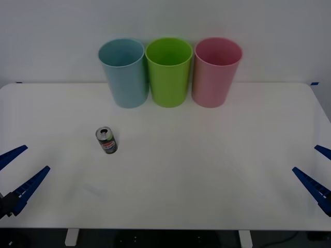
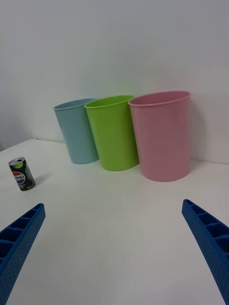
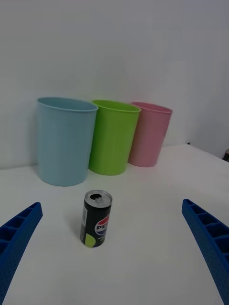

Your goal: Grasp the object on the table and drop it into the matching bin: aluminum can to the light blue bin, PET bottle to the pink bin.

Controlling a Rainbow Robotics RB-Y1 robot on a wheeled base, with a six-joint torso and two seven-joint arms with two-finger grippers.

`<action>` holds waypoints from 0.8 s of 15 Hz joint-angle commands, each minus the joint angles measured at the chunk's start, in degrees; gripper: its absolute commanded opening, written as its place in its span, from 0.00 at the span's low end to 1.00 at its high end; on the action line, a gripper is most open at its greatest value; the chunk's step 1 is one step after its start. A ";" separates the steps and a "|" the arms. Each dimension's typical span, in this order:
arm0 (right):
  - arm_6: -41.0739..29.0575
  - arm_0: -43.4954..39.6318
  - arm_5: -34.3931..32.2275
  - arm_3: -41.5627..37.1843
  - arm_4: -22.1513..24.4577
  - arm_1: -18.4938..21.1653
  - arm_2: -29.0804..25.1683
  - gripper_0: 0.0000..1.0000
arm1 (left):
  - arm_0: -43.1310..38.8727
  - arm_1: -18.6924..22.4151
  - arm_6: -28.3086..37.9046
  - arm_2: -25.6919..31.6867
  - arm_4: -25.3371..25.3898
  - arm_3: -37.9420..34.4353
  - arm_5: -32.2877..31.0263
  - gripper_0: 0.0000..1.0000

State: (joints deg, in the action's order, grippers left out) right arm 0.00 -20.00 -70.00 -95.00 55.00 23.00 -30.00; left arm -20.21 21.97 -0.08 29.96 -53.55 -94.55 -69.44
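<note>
Can stands upright on the table, left of centre in the front view, well short of the three bins lined up along the upper middle of the frame. Its opened silver top faces up and the round logo faces the near edge. The light blue bin is the leftmost of the row, the green bin sits in the middle, the pink bin on the right; neighbouring bins look to be just touching.

Left gripper sits at the lower left corner of the frame, fingers spread wide, nothing between them. Right gripper sits at the lower right edge, also spread and empty, well away from the can.

Judgement: the grasp has not begun. The left gripper is the nearer one and its wrist camera already has the can roughly centred between the fingers, so it suits the reach. Advice: go in level, keep the fingers wide until they flank the can at mid-body, then close squarely; a light can tips easily if one finger arrives first. Lift clear before swinging toward the light blue bin, and release above its rim.
</note>
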 commanded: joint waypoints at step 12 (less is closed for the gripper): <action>0.00 0.00 0.00 0.00 0.00 0.00 0.00 1.00 | 0.96 -0.17 -1.50 -3.42 -12.37 2.53 6.77 1.00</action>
State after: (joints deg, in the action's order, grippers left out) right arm 0.00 -20.00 -70.00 -95.00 55.00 23.00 -30.00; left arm -19.73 21.81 -0.90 26.98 -65.87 -92.95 -62.84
